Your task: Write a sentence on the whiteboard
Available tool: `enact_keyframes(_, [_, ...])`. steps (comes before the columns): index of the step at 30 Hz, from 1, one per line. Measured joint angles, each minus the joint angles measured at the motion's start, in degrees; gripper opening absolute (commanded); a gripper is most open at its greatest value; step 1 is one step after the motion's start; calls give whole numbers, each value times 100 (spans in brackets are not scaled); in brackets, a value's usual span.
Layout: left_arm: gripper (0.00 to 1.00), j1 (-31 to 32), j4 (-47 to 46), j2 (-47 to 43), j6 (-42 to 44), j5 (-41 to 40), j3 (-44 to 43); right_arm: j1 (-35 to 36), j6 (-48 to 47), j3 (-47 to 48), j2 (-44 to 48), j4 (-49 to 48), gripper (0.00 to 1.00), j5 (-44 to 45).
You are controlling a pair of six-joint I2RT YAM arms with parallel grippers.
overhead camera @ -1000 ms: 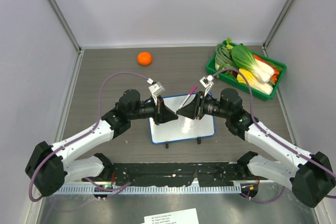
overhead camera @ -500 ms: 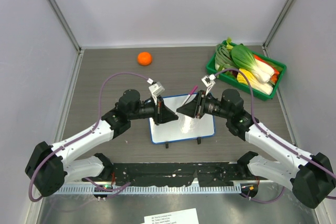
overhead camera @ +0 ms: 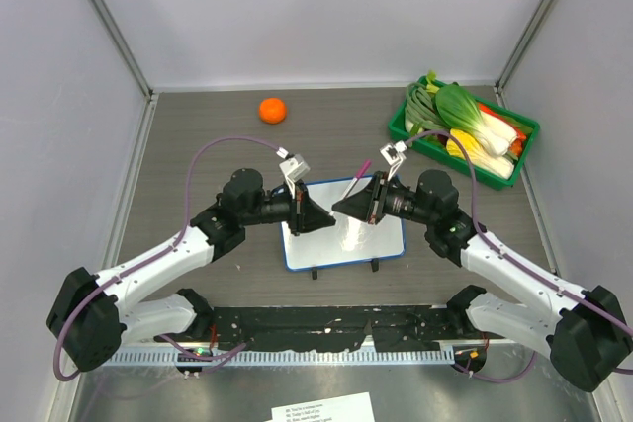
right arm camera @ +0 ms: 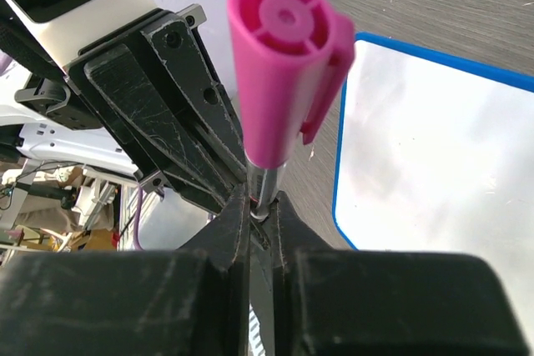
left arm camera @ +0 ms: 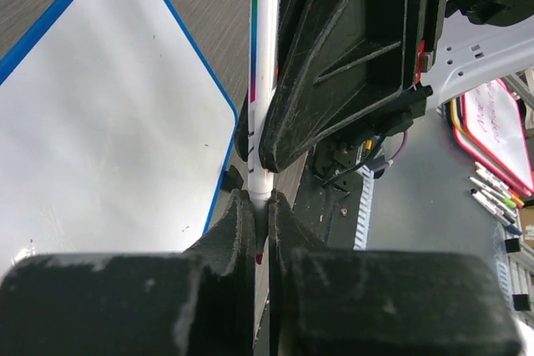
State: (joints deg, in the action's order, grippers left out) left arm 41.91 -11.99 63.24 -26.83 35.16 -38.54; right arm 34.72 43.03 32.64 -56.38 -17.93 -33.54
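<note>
Very little has shifted over the last second. The right arm (overhead camera: 495, 262) has crept a shade toward the left arm (overhead camera: 168, 259), so the two sets of jaws now sit nose to nose above the whiteboard (overhead camera: 384, 241). The marker (overhead camera: 357, 179) leans much as it did.

Both sets are clenched on that one marker. The left wrist view shows the left jaws pinching the white barrel near its end. The right wrist view shows the right jaws pinching it just beneath the pink cap (right arm camera: 284, 64), which is on the back end. We read this as a hand-over or regrip between the arms, not writing. No stroke can be made until the left jaws let go of the tip, and the whiteboard's face is bare in both wrist views. By our judgement the task is at its very start.

The whiteboard lies flat on the desk (overhead camera: 198, 145) between the two arms, with the jaws meeting over about its middle. Its near part is uncovered, which leaves room to bring the tip down.

An orange (overhead camera: 273, 110) sits well beyond the whiteboard's far left corner. A green tray (overhead camera: 532, 131) of vegetables lies near its far right corner, and a wide swing of the right arm past that corner could brush it. The whiteboard's blue frame is a low lip that the tip should not ride over.
</note>
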Motion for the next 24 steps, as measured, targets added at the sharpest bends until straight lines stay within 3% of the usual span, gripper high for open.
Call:
enact_keyframes(3, [62,0,15,0,42,-15,0,0,2,-52,26,-57,1,28])
enact_keyframes(6, [79,0,74,-70,22,-114,0,0,-39,-85,85,11,1,136])
enact_keyframes(16, [92,-214,1086,-706,177,-1196,0,4,-415,-87,431,555,1,772])
enact_keyframes(24, [92,-1419,1945,-1272,-122,-1838,39,4,-669,-90,590,903,1,1252])
